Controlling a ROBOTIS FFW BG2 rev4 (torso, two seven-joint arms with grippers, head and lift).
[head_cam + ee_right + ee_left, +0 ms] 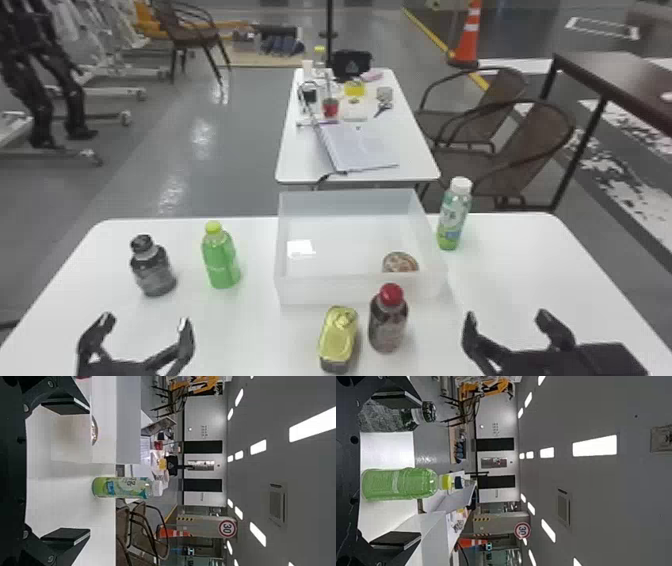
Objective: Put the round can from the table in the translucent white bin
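Finishing without disturbing anything looks like the step in hand, since the round can is already in the bin. At the left, the black left gripper (146, 320) has its fingers spread and empty; any retreat should be low-speed and straight back, clear of the dark bottle with a black cap (152, 272) and the green plastic bottle with a yellow-green cap (221, 262). The translucent white plastic bin (325, 291) needs no nudge. Before its front wall on the white table (270, 345), the yellow oblong tin (340, 332) and the dark bottle with a red cap (388, 324) are best left alone. The round metal can (400, 262) sits inside, in the near right corner, and appears flat, so regrasping would only risk tipping it. The green bottle with a white cap (452, 220) stands just beside the bin; the black right gripper (505, 316), also open and empty, should avoid swinging forward into it.
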